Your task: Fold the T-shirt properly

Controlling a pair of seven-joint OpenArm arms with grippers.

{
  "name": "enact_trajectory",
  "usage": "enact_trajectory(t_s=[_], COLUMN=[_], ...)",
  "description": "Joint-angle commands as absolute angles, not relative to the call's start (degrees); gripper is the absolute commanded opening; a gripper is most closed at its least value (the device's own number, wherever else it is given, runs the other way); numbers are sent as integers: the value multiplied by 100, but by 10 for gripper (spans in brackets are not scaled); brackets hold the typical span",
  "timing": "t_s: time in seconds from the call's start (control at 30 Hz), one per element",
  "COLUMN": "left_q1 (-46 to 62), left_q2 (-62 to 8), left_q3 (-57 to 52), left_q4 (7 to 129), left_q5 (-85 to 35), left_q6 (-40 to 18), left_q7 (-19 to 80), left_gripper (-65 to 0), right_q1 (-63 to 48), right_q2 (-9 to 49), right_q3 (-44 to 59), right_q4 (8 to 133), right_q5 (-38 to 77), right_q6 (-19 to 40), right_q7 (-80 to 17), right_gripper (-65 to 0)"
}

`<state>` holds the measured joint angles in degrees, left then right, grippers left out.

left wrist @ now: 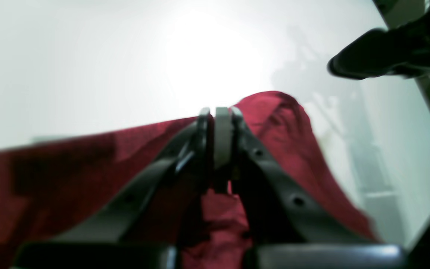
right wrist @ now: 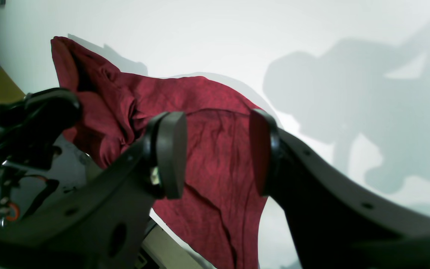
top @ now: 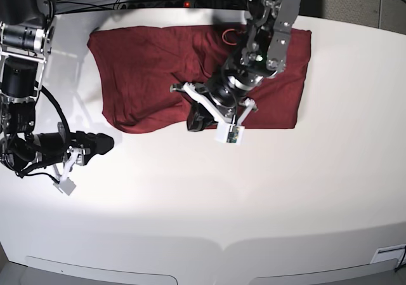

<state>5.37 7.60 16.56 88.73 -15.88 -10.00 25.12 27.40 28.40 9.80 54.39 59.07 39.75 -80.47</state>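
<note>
T-shirt [top: 152, 69]: spread on far part of white worktop [top: 254, 196] | my left gripper [top: 198, 117]: over its near edge, jaws nearly together, grip unclear | my right gripper [top: 101, 143]: beside its near corner, jaws part open, empty

The maroon shirt [top: 146, 75] lies spread across the far part of the white table [top: 254, 196], wrinkled, its near edge uneven. The left gripper [top: 196, 117] hovers over that near edge (its jaws are hidden by the arm). The right gripper [top: 101, 143] hovers off the cloth, over bare table.
</note>
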Motion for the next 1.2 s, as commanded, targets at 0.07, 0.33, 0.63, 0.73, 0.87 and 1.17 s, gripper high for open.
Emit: enact_trajectory(t_s=[0.07,0.33,0.63,0.73,0.87,1.17], left_q1=[185,-276,-329,-279,-36,956], left_q2=[810,810,718,552,257,-395], left_q3=[1671,1671,1656,1656,1656,1656], left_q4=[8726,8556,8694,8921,9408,9590], left_q5=[-1608,-2257,-1372,-1352,-1459,-1988], left_q6=[-1048,-1050,-1194,-1223,-1221,-1221], left_q7=[2329,2423,3826,3924,4198,3579], left_gripper=[-452,-419,-420,-420,-420,-420], right_q1=[2902,2902,2902,2902,2904,2904], right_q2=[2934,2934,2936,2936,2934,2934], right_q3=[1011,1011,1011,1011,1011,1011], right_q4=[5527,5527,5527,5527,5527,5527], right_q5=[6066,6064,6066,6064,6064,6069], right_q6=[4000,4000,4000,4000,4000,4000], right_q7=[-8000,-8000,-8000,-8000,-8000,-8000], right_gripper=[-374,-374,-374,-374,-374,-374])
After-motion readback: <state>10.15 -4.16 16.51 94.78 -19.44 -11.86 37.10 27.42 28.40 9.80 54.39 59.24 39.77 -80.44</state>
